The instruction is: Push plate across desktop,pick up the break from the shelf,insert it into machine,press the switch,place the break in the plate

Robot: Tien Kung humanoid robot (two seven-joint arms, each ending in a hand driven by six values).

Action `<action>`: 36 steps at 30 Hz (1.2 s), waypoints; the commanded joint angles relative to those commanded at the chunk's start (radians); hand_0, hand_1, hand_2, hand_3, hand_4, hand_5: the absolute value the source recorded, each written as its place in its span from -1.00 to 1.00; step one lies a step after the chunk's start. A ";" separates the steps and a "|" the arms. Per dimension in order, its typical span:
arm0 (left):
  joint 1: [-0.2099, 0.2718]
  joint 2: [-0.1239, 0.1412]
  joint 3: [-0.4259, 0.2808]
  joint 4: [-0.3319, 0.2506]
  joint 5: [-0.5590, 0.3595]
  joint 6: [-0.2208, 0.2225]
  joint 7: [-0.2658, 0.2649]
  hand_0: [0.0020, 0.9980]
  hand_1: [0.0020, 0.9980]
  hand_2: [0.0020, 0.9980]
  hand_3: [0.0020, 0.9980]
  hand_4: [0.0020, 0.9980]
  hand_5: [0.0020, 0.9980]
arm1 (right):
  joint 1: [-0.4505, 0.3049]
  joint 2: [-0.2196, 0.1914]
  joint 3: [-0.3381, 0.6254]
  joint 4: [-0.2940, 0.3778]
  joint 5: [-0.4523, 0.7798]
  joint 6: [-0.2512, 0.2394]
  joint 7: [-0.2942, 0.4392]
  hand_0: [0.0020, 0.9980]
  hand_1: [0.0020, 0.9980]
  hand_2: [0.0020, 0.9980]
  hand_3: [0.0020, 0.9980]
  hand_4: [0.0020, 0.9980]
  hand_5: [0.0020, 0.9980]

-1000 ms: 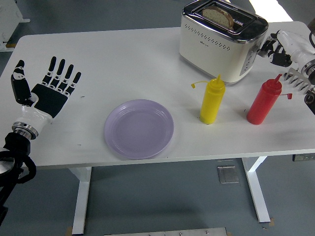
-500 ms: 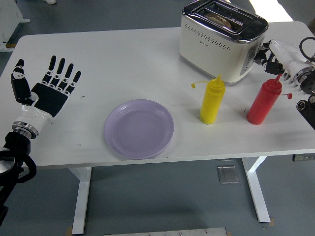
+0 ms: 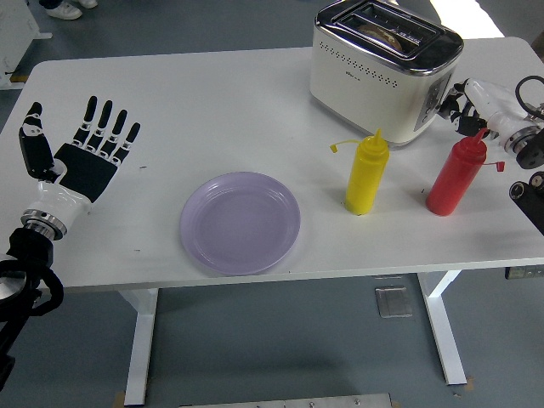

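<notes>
lying sunk in toaster (image 3: 384,70) slot, bread (image 3: 378,31) long axis along slot, right hand (image 3: 476,104) fingers curled, left hand (image 3: 78,161) spread

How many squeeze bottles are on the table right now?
2: the yellow bottle stands in front of the toaster, the red bottle to its right, near the right hand.

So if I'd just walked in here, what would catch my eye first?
Probably the black robot hand held open, fingers spread, above the left of the white table. Then the bright bottles right of the centre: a yellow bottle and a red bottle, with a pale purple plate near the front edge. At the far right, the other hand reaches to the side of a cream toaster.
</notes>
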 joint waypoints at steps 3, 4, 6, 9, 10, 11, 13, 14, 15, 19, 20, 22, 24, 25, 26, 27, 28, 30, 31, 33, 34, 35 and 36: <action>0.000 0.000 0.000 0.000 0.000 0.000 0.000 0.63 0.51 0.41 0.42 0.59 1.00 | -0.003 0.000 0.006 0.009 0.001 -0.001 0.002 -0.41 -0.25 0.09 -0.08 -0.56 -1.00; 0.000 0.000 0.000 0.000 0.000 0.000 0.000 0.63 0.51 0.41 0.42 0.59 1.00 | -0.005 -0.001 0.010 0.013 0.001 -0.002 0.002 -0.41 -0.25 0.09 -0.08 -0.56 -1.00; 0.001 -0.001 -0.001 0.000 0.000 0.000 0.000 0.63 0.51 0.41 0.42 0.59 1.00 | -0.010 -0.004 0.021 0.026 -0.002 -0.002 0.002 -0.41 -0.25 0.09 -0.08 -0.56 -1.00; 0.002 -0.001 -0.001 0.000 0.000 0.001 0.000 0.63 0.51 0.41 0.42 0.59 1.00 | -0.020 -0.013 0.047 0.054 -0.013 -0.001 -0.002 -0.41 -0.25 0.09 -0.08 -0.56 -1.00; 0.003 -0.002 -0.001 0.000 0.000 0.001 0.000 0.63 0.51 0.41 0.42 0.59 1.00 | -0.026 -0.019 0.062 0.073 -0.023 0.002 -0.007 -0.41 -0.25 0.09 -0.08 -0.56 -1.00; 0.004 -0.002 -0.001 0.000 0.000 0.001 0.000 0.63 0.51 0.41 0.42 0.59 1.00 | -0.032 -0.026 0.074 0.088 -0.031 0.005 -0.011 -0.41 -0.25 0.08 -0.08 -0.55 -1.00; 0.006 -0.002 -0.002 -0.001 0.000 0.001 0.000 0.63 0.51 0.41 0.42 0.59 1.00 | -0.048 -0.043 0.107 0.129 -0.049 0.015 -0.022 -0.41 -0.25 0.08 -0.08 -0.55 -1.00; 0.006 -0.002 -0.002 -0.001 0.000 0.001 0.000 0.63 0.51 0.41 0.42 0.59 1.00 | -0.053 -0.048 0.117 0.147 -0.054 0.018 -0.026 -0.41 -0.25 0.08 -0.08 -0.55 -1.00; 0.007 -0.002 -0.003 -0.001 0.000 0.001 0.000 0.63 0.51 0.41 0.42 0.59 1.00 | -0.061 -0.057 0.136 0.170 -0.067 0.023 -0.031 -0.41 -0.25 0.08 -0.08 -0.55 -1.00; 0.010 -0.003 -0.003 -0.001 0.000 0.001 0.000 0.63 0.51 0.41 0.42 0.59 1.00 | -0.091 -0.088 0.205 0.260 -0.116 0.049 -0.050 -0.41 -0.24 0.08 -0.08 -0.56 -1.00; 0.011 -0.004 -0.003 -0.001 -0.001 0.001 0.000 0.63 0.51 0.41 0.42 0.59 1.00 | -0.099 -0.098 0.222 0.282 -0.124 0.056 -0.055 -0.41 -0.24 0.08 -0.08 -0.56 -1.00; 0.013 -0.004 -0.003 -0.001 -0.001 0.001 0.000 0.63 0.51 0.41 0.42 0.59 1.00 | -0.111 -0.115 0.249 0.327 -0.135 0.068 -0.063 -0.41 -0.24 0.08 -0.08 -0.56 -1.00; 0.015 -0.004 -0.004 0.000 -0.001 0.001 0.000 0.63 0.50 0.41 0.42 0.59 1.00 | -0.117 -0.131 0.270 0.373 -0.137 0.076 -0.072 -0.39 -0.23 0.08 -0.06 -0.56 -1.00; 0.015 -0.004 -0.004 0.000 -0.002 0.001 0.000 0.63 0.50 0.41 0.42 0.59 1.00 | -0.115 -0.140 0.276 0.398 -0.134 0.079 -0.079 -0.39 -0.23 0.08 -0.06 -0.56 -1.00; 0.016 -0.004 -0.004 0.000 -0.002 0.001 0.000 0.63 0.50 0.41 0.42 0.59 1.00 | -0.113 -0.146 0.281 0.421 -0.132 0.082 -0.084 -0.39 -0.23 0.08 -0.06 -0.56 -1.00; 0.016 -0.004 -0.004 0.000 -0.003 0.001 0.000 0.63 0.50 0.41 0.42 0.59 1.00 | -0.108 -0.151 0.281 0.439 -0.126 0.083 -0.091 -0.39 -0.23 0.08 -0.06 -0.56 -1.00; 0.016 -0.004 -0.004 0.001 -0.003 0.001 0.000 0.63 0.50 0.41 0.42 0.59 1.00 | -0.099 -0.157 0.280 0.461 -0.117 0.084 -0.099 -0.39 -0.23 0.08 -0.06 -0.56 -1.00; 0.016 -0.003 -0.004 0.001 -0.004 0.001 0.000 0.63 0.50 0.41 0.42 0.59 1.00 | -0.072 -0.165 0.270 0.491 -0.087 0.089 -0.122 -0.45 -0.19 0.03 0.04 -0.33 -1.00; 0.016 -0.002 -0.004 0.000 -0.005 0.001 0.001 0.63 0.50 0.41 0.42 0.59 1.00 | -0.058 -0.167 0.262 0.499 -0.071 0.095 -0.136 -0.45 -0.19 0.03 0.04 -0.33 -1.00; 0.016 0.000 -0.003 0.000 -0.008 0.001 0.001 0.63 0.50 0.41 0.42 0.59 1.00 | -0.017 -0.174 0.238 0.511 -0.029 0.114 -0.174 -0.45 -0.19 0.03 0.04 -0.33 -1.00; 0.016 0.001 -0.003 0.000 -0.009 0.001 0.001 0.63 0.50 0.41 0.42 0.59 1.00 | 0.000 -0.176 0.229 0.513 -0.012 0.120 -0.187 -0.45 -0.19 0.03 0.04 -0.33 -1.00; 0.016 0.002 -0.003 0.000 -0.011 0.000 0.002 0.63 0.50 0.41 0.42 0.59 1.00 | 0.020 -0.180 0.213 0.513 0.006 0.131 -0.204 -0.33 -0.13 0.01 0.13 0.06 -1.00; 0.015 0.004 -0.002 0.001 -0.014 0.000 0.003 0.63 0.50 0.41 0.42 0.59 1.00 | 0.048 -0.183 0.191 0.508 0.028 0.147 -0.225 -0.33 -0.13 0.01 0.13 0.06 -1.00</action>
